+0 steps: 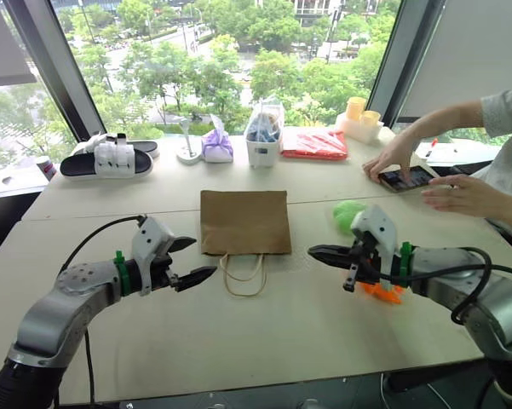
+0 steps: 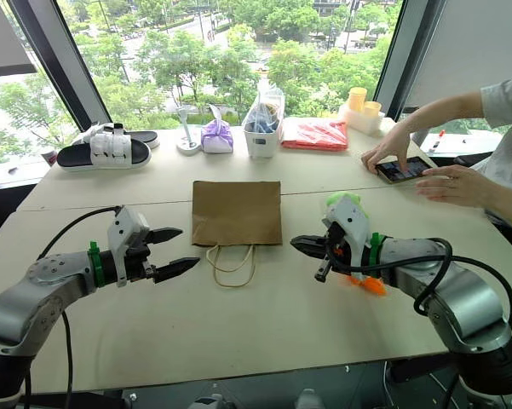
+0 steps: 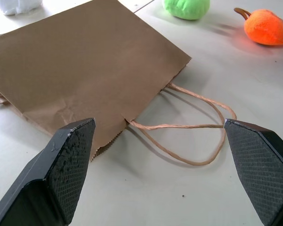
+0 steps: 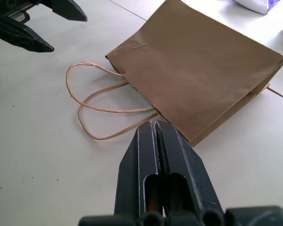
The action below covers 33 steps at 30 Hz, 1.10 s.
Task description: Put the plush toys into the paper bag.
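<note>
- Head views: brown paper bag (image 1: 244,221) lying flat on the white table (image 1: 264,332), mouth and looped string handles (image 1: 243,274) turned toward the robot. Nothing bulging inside, mouth pressed shut.
- Left gripper (image 1: 190,261) hovering just beside the handles, fingers spread wide, gripping nothing.
- Right gripper (image 1: 313,251) on the far side of the handles, fingers pinched together, empty as far as can be seen.
- Light green plush toy (image 1: 349,214) resting on the table behind the right gripper; orange plush toy (image 1: 382,292) peeking out under the right wrist. Both outside the bag.
- Person's hands (image 1: 426,175) busy with a phone at the far right corner, well apart from the bag.
- Left wrist view: two black fingertips (image 3: 66,165) wide apart, framing the bag's open edge and handles; green toy (image 3: 186,8) and orange toy (image 3: 267,27) lying beyond, near each other, untouched.
- Right wrist view: fingers (image 4: 156,155) closed tight against each other, pointing at the bag's mouth edge; left gripper (image 4: 35,21) open beyond the handles.
- Progress, judging from this: barely begun. Bag not yet opened or stood up, neither toy picked up; both toys left to load.
</note>
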Available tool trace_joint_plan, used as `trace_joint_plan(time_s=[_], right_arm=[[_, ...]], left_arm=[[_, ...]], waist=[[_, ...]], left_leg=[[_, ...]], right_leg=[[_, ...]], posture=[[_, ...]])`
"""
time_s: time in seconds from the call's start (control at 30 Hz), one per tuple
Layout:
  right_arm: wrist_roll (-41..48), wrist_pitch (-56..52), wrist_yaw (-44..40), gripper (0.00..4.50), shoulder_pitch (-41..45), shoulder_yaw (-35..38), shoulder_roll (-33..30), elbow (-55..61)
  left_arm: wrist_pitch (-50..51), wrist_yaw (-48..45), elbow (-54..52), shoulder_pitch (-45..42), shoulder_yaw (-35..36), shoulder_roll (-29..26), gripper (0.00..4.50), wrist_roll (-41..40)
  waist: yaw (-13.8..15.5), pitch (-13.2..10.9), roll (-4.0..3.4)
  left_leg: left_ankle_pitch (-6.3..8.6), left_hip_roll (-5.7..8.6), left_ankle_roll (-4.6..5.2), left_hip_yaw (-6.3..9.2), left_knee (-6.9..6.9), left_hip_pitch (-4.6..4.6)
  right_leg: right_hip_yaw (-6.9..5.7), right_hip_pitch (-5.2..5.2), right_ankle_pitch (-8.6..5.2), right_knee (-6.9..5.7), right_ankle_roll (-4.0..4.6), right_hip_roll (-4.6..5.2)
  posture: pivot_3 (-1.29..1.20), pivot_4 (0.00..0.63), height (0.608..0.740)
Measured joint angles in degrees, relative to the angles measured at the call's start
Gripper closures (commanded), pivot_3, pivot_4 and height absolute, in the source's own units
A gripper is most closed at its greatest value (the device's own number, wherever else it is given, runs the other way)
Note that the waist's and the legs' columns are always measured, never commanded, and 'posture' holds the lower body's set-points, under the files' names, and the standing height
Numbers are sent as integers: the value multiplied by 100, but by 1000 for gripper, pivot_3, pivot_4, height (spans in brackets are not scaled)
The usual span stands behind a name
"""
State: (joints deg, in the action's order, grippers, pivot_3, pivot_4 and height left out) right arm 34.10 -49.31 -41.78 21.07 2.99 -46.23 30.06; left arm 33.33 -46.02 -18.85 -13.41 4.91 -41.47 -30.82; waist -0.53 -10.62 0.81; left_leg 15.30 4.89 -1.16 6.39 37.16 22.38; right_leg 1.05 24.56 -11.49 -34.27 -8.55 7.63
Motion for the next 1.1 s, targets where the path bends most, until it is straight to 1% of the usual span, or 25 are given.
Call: trace_joint_plan(time_s=[0.23,0.43,0.57,0.63,0.73,0.93,1.1], right_arm=[[40,-47,-24,4500,0,9,0,-1],[3,-39,-25,4500,3,-29,0,-7],[-74,-17,-28,4500,55,-103,2,-67],[-153,49,-38,4500,115,-186,3,-121],[-206,131,-78,4500,159,-240,7,-150],[-295,185,-67,4500,167,-275,15,-152],[-372,204,-62,4500,120,-314,16,-152]], left_arm=[[104,0,-84,14,3,70,48,-71],[-4,-122,-116,14,-216,103,48,47],[-951,-491,146,27,-637,-25,48,743],[-1625,-695,486,9,-857,-88,48,1182],[-2410,-903,998,-174,-1022,-88,48,1621],[-3320,-1074,1505,-364,-1039,-72,48,1958],[-4074,-1245,2009,-756,-1161,31,48,2223]], waist=[[3,0,0],[3,0,0],[4,0,0],[5,0,0],[18,0,0],[7,0,0],[19,0,0]], left_leg=[[0,0,0,-1,1,0],[0,1,0,-1,1,0],[0,1,0,-4,0,0],[0,1,0,-4,0,0],[0,1,0,-3,0,1],[1,1,1,-3,0,1],[1,2,1,-3,2,1]], right_leg=[[0,-1,0,0,0,0],[0,-1,0,0,0,0],[0,0,0,1,1,0],[0,0,0,2,1,0],[0,0,0,3,1,1],[0,1,0,3,0,2],[-2,-1,1,3,-1,2]], posture=[[0,150,740],[0,150,740],[0,150,740],[0,150,740],[0,150,740],[0,150,740],[0,150,740]])
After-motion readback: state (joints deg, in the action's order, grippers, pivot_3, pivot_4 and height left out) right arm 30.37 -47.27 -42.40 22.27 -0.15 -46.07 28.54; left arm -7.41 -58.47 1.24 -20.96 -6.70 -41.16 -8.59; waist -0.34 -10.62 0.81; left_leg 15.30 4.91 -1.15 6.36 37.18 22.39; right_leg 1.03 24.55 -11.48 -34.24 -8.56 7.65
